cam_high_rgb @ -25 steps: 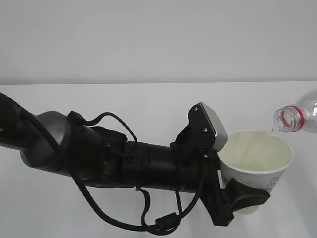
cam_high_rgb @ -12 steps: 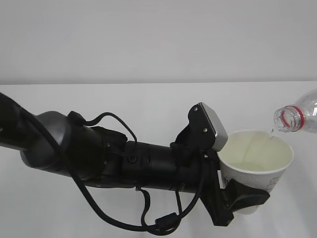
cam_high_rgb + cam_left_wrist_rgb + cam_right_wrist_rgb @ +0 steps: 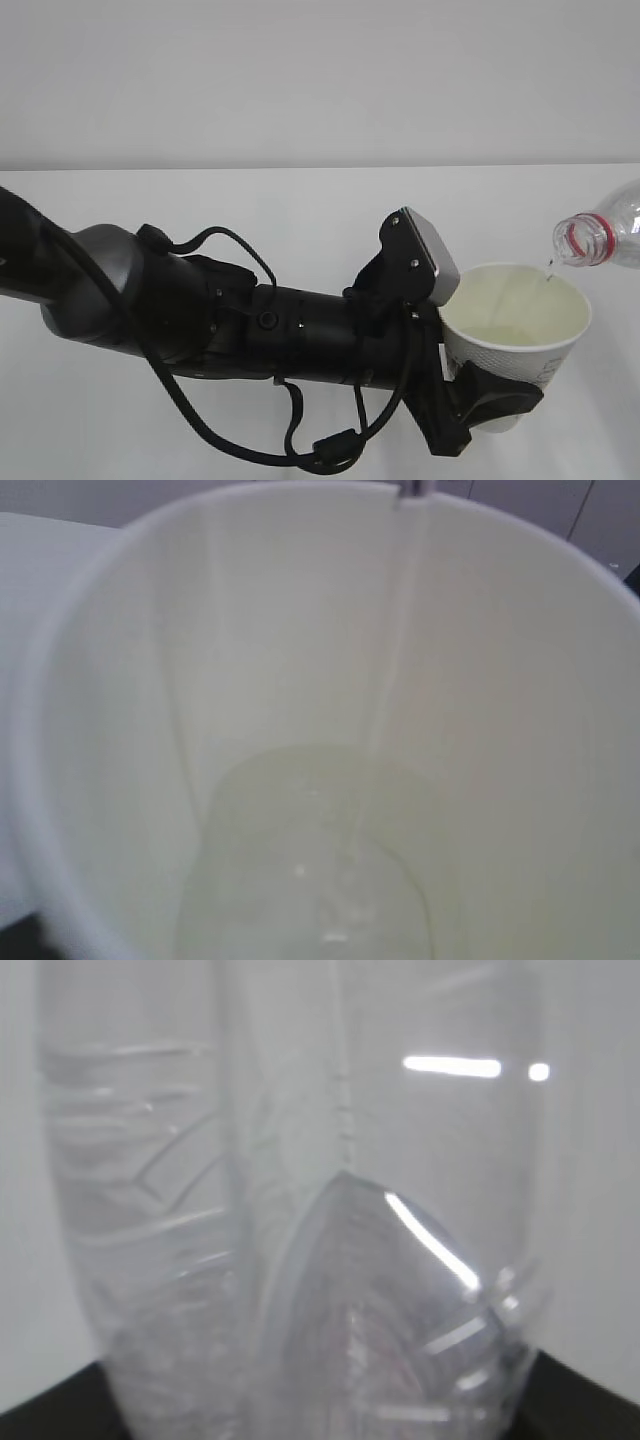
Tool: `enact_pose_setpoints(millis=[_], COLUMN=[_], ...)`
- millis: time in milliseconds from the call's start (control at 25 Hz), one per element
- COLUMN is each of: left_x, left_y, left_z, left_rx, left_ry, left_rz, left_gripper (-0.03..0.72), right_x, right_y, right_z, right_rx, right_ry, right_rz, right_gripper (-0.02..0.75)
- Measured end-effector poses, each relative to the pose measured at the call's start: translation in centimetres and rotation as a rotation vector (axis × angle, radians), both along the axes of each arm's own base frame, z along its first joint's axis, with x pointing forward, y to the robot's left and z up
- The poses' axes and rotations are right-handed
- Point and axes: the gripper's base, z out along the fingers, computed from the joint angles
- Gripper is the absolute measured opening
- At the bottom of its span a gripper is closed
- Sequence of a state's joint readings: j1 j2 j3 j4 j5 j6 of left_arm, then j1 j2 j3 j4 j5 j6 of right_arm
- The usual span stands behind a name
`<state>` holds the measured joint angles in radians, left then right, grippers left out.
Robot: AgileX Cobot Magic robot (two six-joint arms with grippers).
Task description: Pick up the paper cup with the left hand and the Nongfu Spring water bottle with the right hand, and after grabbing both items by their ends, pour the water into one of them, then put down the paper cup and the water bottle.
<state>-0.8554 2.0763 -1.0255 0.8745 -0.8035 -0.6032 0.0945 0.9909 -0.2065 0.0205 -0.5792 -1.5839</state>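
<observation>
Water (image 3: 345,880) pools shallow in the bottom of the paper cup (image 3: 517,325), and a thin thread of it runs down the cup's inner wall in the left wrist view. Taking the cup as the landmark: it sits tilted a little, raised above the white table (image 3: 300,210), with the left hand (image 3: 490,400) reaching to it from the left, its black jaws clamped around the cup's lower body. A light grey square block (image 3: 435,255) on that arm stands just beside the cup's left rim, and looping black cables (image 3: 300,440) hang below the arm, well to the cup's left. Above the cup's right rim, and apart from it, hangs the open mouth of the Nongfu Spring water bottle (image 3: 600,235), tipped mouth-down toward the cup, its red neck ring showing and a drop falling from the lip. The right hand is out of the exterior view; its wrist camera shows only the bottle's clear ribbed body close up, so I cannot tell how its jaws stand, though the bottle is plainly held aloft.
</observation>
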Motion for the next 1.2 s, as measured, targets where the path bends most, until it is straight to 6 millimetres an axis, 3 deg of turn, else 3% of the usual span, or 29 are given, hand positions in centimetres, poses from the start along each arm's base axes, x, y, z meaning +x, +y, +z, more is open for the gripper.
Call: enact_pose_setpoints(millis=[1200], left_x=[0.02], left_y=[0.02], left_z=[-0.04], left_rx=[0.005], left_ry=[0.000], left_rz=[0.002], left_gripper=[0.510], right_x=[0.01], right_y=[0.00], right_z=[0.06], right_rx=[-0.006], right_ry=[-0.007], right_rz=[0.001], right_gripper=[0.438])
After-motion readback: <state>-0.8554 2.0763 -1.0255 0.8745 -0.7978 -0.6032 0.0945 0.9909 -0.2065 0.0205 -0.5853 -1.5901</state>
